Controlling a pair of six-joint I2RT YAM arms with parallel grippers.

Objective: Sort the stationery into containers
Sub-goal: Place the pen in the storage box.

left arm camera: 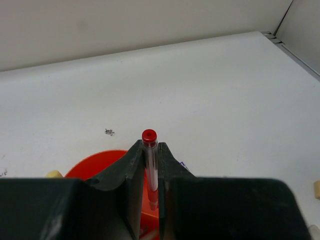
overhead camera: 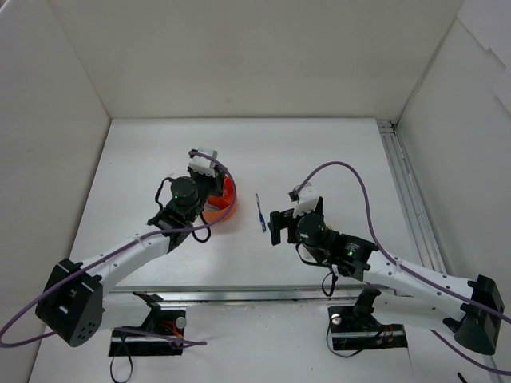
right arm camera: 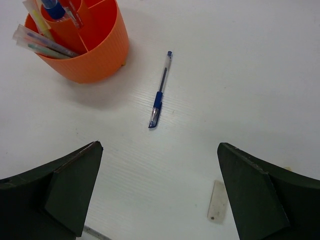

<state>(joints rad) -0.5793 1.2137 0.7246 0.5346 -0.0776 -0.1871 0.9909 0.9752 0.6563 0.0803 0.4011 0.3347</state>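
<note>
Left fingers (left arm camera: pixel 131 175) are clamped tight on a red pen (left arm camera: pixel 149 137), which stands upright with its red cap poking up between them, right above the orange bowl (left arm camera: pixel 95 162). Only the left wrist view shows that grip; from the top camera you just get the wrist parked over the bowl's far rim. Over to the right fingers (right arm camera: pixel 75 180): spread wide, holding nothing, hovering above the counter (right arm camera: pixel 240 65). A blue pen (right arm camera: pixel 160 92) lies flat ahead of them, near the bowl but not touching it. The right wrist view alone looks into the compartments, where markers (right arm camera: pixel 42 42) lean against the dividers. A beige eraser (right arm camera: pixel 216 201) lies beside the right-hand finger. Any print on the blue pen's barrel is too small to read.
</note>
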